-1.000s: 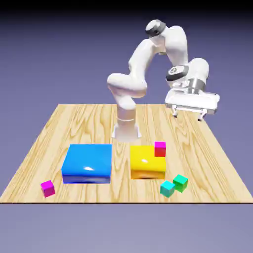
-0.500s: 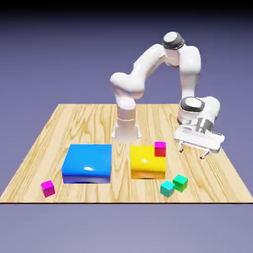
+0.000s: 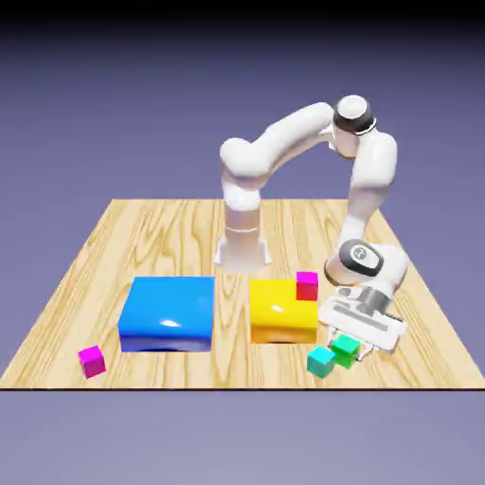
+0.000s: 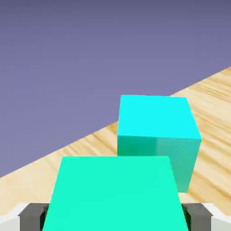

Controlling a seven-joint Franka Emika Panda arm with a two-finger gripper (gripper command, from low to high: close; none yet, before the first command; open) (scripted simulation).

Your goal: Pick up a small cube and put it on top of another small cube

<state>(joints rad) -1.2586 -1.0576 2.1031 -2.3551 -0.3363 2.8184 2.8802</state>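
Note:
The small green cube (image 3: 348,347) rests on the table near its front edge, toward the exterior view's right, touching a teal cube (image 3: 321,361). My gripper (image 3: 351,344) has come down over the green cube, its fingers on either side of it. In the hand view the green cube (image 4: 113,194) fills the space between the grey fingertips (image 4: 32,217), which press against its sides, so my gripper (image 4: 115,219) is shut on it. Just beyond it stands the teal cube (image 4: 158,135).
A yellow block (image 3: 280,314) with a magenta cube (image 3: 307,285) on its corner stands just to the exterior view's left of the gripper. A large blue block (image 3: 168,313) and a second magenta cube (image 3: 91,360) lie further left on the wooden table (image 3: 142,237).
The arm swung down from high above the table's right side to the green cube. The gripper, wide open before, has closed on the cube's sides.

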